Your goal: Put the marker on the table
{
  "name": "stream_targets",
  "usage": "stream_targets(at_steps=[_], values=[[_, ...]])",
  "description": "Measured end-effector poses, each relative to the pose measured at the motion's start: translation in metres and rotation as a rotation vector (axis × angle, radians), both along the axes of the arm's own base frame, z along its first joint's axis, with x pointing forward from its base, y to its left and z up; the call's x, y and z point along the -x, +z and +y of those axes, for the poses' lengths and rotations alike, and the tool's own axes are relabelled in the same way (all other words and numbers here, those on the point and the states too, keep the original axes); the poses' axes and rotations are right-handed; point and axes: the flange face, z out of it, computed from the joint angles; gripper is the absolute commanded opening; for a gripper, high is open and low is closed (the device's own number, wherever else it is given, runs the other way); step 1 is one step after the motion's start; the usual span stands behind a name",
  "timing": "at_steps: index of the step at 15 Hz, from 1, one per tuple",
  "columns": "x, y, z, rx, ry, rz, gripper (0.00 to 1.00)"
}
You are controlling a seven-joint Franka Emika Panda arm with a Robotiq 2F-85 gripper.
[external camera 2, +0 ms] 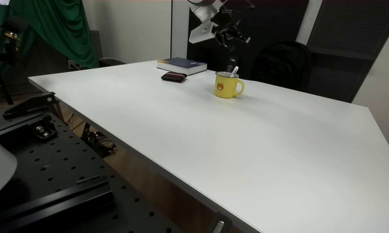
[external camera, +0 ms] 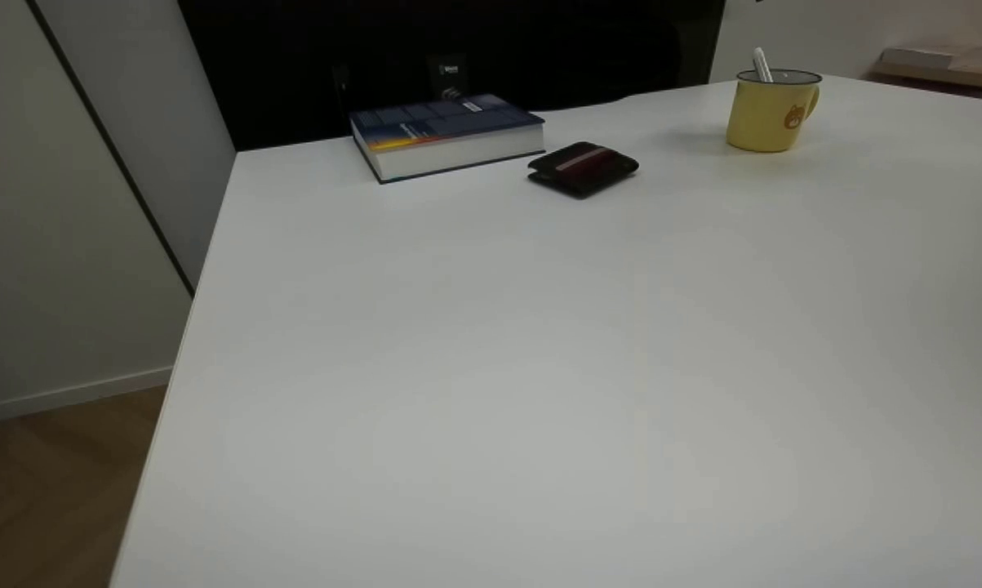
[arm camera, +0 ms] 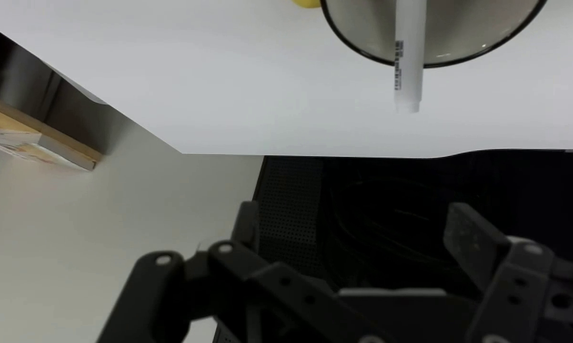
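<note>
The marker, a slim whitish stick in these views, leans inside a yellow mug (external camera: 762, 116) with its upper end above the rim. The marker shows in both exterior views (external camera: 761, 64) (external camera 2: 234, 72) and in the wrist view (arm camera: 409, 62); its lower part is hidden in the mug. The mug (external camera 2: 225, 86) stands upright on the white table (external camera 2: 213, 139). My gripper (external camera 2: 239, 44) is above and behind the mug in an exterior view. In the wrist view the gripper (arm camera: 357, 228) has its fingers wide apart with nothing between them.
A thick blue book (external camera: 450, 135) and a dark folded wallet (external camera: 584, 169) lie on the table near the mug. A black backpack (external camera 2: 283, 66) is behind the far table edge. A black perforated mounting plate (external camera 2: 68, 168) stands beside the near edge.
</note>
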Motion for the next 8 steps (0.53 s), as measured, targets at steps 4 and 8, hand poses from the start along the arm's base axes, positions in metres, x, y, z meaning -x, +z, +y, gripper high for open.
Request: stream_targets(at_steps=[4, 8], values=[[-0.004, -0.01, -0.012, -0.004, -0.021, -0.002, 1.0], [-0.008, -0.023, -0.022, -0.007, -0.037, 0.007, 1.0]])
